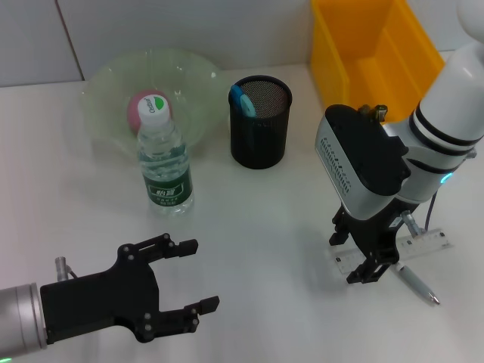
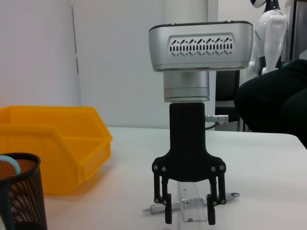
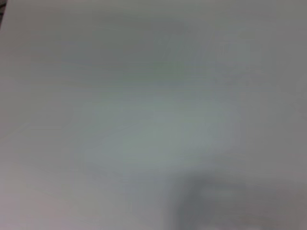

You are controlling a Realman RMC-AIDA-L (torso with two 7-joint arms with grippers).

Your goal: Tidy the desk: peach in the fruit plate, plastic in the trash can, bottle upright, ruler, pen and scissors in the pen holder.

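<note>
The white desk (image 1: 265, 219) is seen with a large yellow plastic bin (image 1: 370, 53) at its far right corner. A clear green fruit plate (image 1: 113, 87) is placed at the far left, and a pink peach (image 1: 140, 106) is seen inside it. A clear plastic water bottle with a green label (image 1: 165, 166) stands upright just in front of the plate. A black mesh pen holder (image 1: 260, 121) is placed between the plate and the bin, and something blue (image 1: 243, 100) is kept inside it.

The right gripper (image 1: 378, 265) is lowered to the desk at the near right side. Its black fingers (image 2: 165, 201) are spread apart and stand on either side of a clear plastic ruler (image 1: 423, 243), with the tips at the desk surface. A silver pen (image 1: 414, 283) lies across the ruler, touching it, and passes behind the fingers. Nothing is pinched.

The left gripper (image 1: 198, 276) is held at the near left, well apart from the bottle, with its fingers spread and nothing between them.
</note>
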